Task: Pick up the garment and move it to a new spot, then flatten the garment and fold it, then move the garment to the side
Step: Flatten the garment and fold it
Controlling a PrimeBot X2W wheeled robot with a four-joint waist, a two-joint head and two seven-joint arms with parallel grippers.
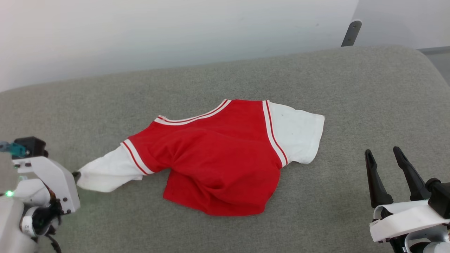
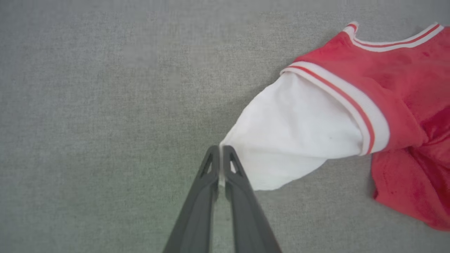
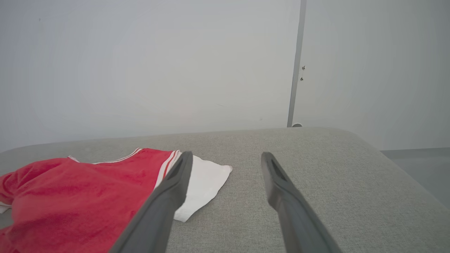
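- The left gripper (image 2: 221,149) has its jaws nearly together, with a sliver of the white sleeve (image 2: 295,140) pinched between the tips. The rest of the garment (image 1: 218,154) lies crumpled on the grey cushion (image 1: 351,77), ahead and right of those jaws.
- The right gripper (image 1: 382,150) has its jaws wide and holds nothing. The other sleeve (image 3: 204,182) lies just beyond its left finger.
- The step looks like flattening: draw the pinched sleeve outward, low over the cushion and gently, because the bite is thin and may slip.
- The bunched red hem probably needs the right jaws.
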